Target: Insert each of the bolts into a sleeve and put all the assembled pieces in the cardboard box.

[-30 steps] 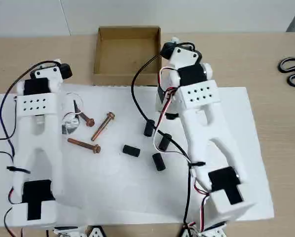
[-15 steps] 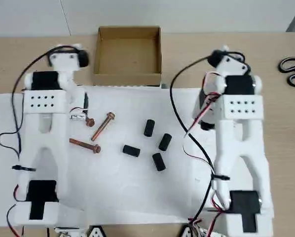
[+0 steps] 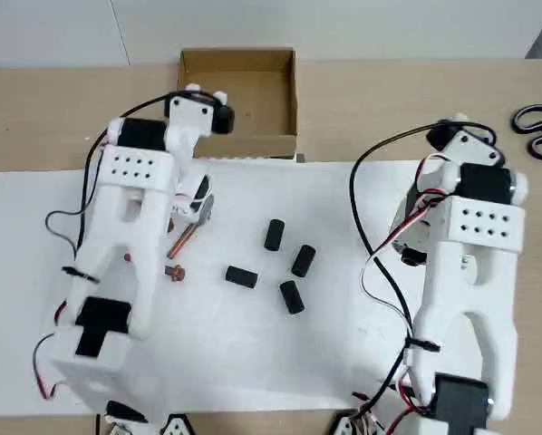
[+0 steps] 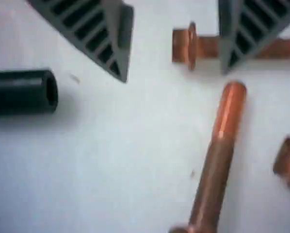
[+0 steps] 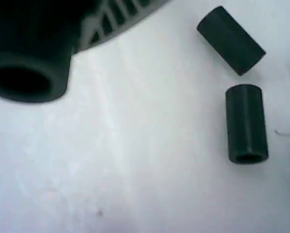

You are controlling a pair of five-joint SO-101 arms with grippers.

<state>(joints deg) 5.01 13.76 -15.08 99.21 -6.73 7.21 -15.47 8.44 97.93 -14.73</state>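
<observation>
4 sleeves [image 3: 292,296] scattered centrally, cardboard box [image 3: 262,100] open-topped

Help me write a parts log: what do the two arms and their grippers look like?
The left arm and right arm are white, blocky plastic with black motors, a grid of small holes each, and loose black, red and white cables. The left gripper has grey, ribbed, tapering fingers; the right arm's finger is grey and ribbed.

Tan table [image 3: 389,109], white sheet [image 3: 253,353] across it; cardboard box [image 3: 237,100] behind; scissors [image 3: 538,131] well apart.
</observation>
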